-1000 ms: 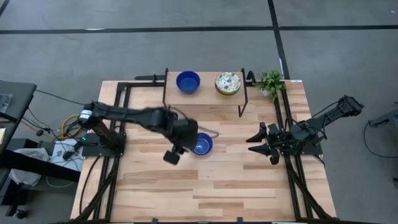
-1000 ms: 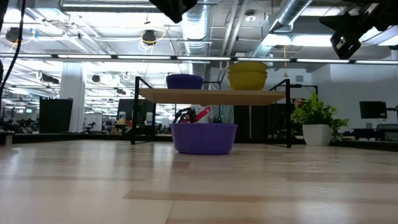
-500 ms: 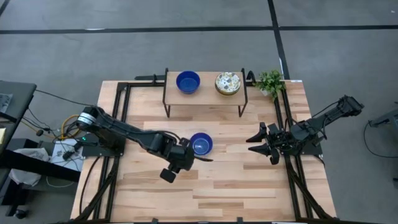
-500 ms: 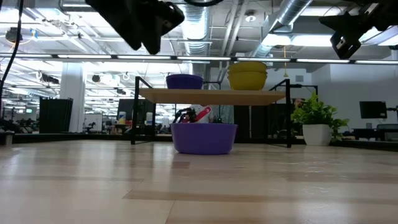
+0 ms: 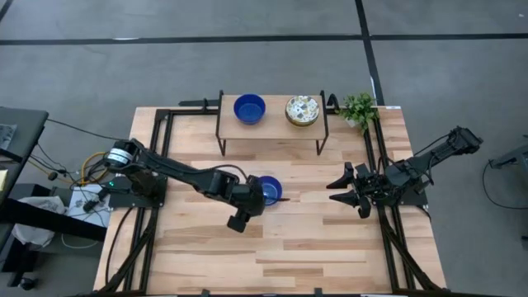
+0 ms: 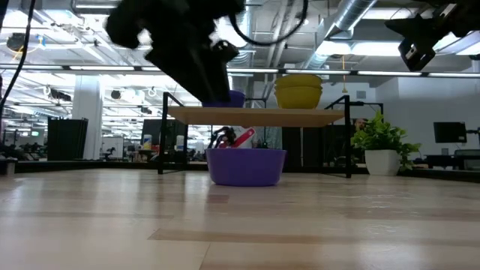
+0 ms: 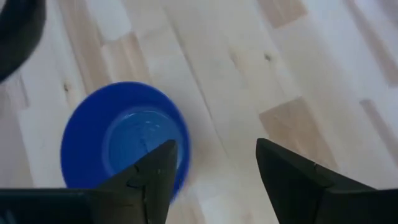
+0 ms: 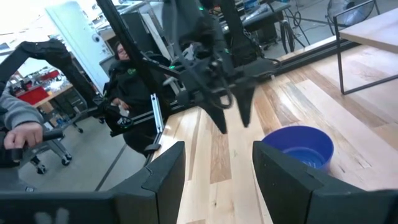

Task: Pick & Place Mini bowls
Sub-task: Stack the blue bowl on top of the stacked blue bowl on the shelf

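Observation:
One blue mini bowl (image 5: 272, 185) stands on its base on the table's middle; it also shows in the low view (image 6: 246, 166). My left gripper (image 5: 262, 200) hovers open above its near rim; in the left wrist view the gripper (image 7: 214, 168) gapes over bare wood beside the bowl (image 7: 118, 146). A second blue bowl (image 5: 249, 108) and a cream floral bowl (image 5: 302, 110) sit on the shelf. My right gripper (image 5: 334, 190) waits open at the table's right; its wrist view shows the gripper (image 8: 217, 174) open.
A low wooden shelf on black legs (image 5: 272, 125) stands at the far side. A potted plant (image 5: 358, 107) is at the far right corner. Black frame rails (image 5: 157, 148) run along both sides. A person (image 8: 18, 118) sits beyond the table's left edge.
My left gripper swung toward the near edge, then back toward the blue bowl, and it has come down from about shelf height to below it. The bowl on the table has kept its place.

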`<state>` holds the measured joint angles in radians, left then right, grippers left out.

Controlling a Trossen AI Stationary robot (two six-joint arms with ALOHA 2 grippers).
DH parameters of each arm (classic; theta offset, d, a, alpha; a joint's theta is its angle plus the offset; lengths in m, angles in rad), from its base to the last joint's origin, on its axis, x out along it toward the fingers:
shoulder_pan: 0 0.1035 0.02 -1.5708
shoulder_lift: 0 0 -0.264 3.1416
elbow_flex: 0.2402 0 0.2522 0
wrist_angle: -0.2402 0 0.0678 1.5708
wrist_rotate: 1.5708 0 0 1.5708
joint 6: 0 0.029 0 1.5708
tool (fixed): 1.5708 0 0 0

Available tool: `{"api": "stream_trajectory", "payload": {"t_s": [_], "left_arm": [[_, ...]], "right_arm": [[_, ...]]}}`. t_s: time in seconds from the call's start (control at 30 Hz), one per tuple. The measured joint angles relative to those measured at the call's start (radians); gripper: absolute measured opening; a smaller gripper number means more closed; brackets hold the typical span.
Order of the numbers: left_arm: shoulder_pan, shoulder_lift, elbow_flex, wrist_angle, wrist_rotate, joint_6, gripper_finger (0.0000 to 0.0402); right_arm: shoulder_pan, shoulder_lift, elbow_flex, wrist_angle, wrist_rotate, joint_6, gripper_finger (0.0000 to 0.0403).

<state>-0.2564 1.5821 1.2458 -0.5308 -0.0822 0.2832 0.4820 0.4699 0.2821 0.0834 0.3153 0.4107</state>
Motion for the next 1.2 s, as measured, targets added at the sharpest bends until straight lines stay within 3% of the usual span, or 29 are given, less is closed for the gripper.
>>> {"api": "stream_trajectory", "payload": {"t_s": [0.33, 0.73, 1.2], "left_arm": [[0.054, 0.087, -0.005, 0.024, 0.076, 0.023, 0.0218], [0.081, 0.143, -0.005, 0.036, 0.08, 0.025, 0.0217], [0.096, 0.148, -0.054, 0.1, 0.079, 0.023, 0.0165]], "right_arm": [[0.0, 0.0, 0.0, 0.0, 0.0, 0.0, 0.0176], [0.0, 0.0, 0.0, -0.001, 0.0, 0.0, 0.0176], [0.0, 0.0, 0.0, -0.001, 0.0, 0.0, 0.0177]]}}
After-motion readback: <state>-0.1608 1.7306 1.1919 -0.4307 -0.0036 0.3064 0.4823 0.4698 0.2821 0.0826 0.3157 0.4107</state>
